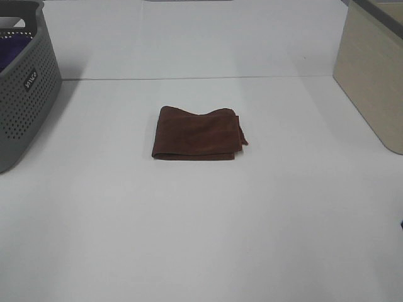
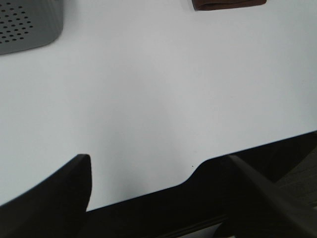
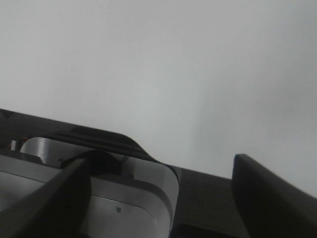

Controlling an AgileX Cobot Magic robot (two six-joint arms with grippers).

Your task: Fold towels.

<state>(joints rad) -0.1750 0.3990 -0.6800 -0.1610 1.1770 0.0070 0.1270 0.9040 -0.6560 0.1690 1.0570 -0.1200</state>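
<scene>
The dark reddish-brown towel (image 1: 197, 133) lies folded into a small rectangle near the middle of the white table (image 1: 201, 220). One corner sticks out at its right edge. A strip of it shows in the left wrist view (image 2: 229, 4). Neither arm shows in the exterior high view. My left gripper (image 2: 158, 171) is open and empty at the table's near edge, far from the towel. My right gripper (image 3: 163, 171) is open and empty over the table's edge, with no towel in its view.
A grey perforated basket (image 1: 22, 82) holding purple fabric (image 1: 11, 50) stands at the far left; its corner shows in the left wrist view (image 2: 27, 25). A beige box (image 1: 371, 75) stands at the far right.
</scene>
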